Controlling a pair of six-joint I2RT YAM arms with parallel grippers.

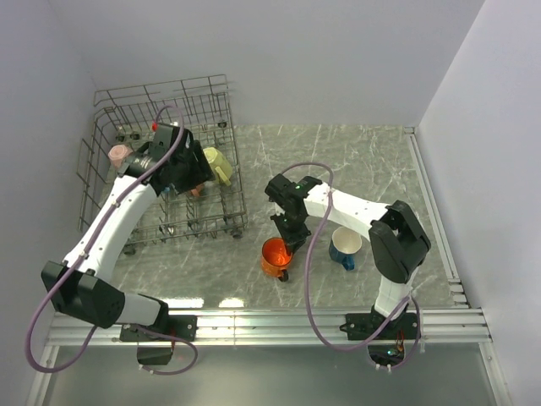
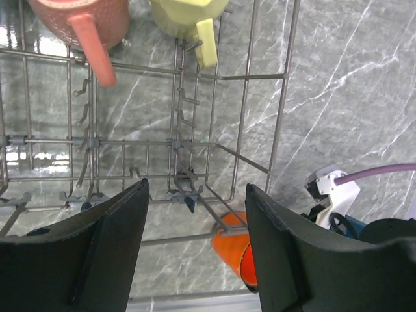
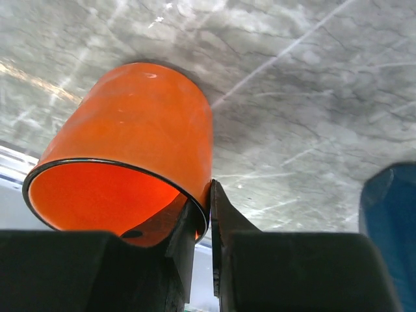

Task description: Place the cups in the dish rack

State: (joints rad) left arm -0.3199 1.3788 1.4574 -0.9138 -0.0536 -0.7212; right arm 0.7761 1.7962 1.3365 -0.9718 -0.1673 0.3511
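As the right tool (image 3: 209, 218) is pinched on the orange mug (image 3: 140, 127) at its rim, on the tabletop (image 1: 363, 161), we note the rack (image 1: 239, 182) lies just to its left, where the left tool (image 2: 195, 188) hangs wide and empty.

Readable text: none that I can make out from here, in any view.
orange cup (image 3: 136, 123): plain glossy glaze, with no lettering, logo or number.
dish rack (image 1: 194, 101): bare grey wire, with no tag or label to read.
bench (image 1: 355, 161): marbled veining only — no print or marking.
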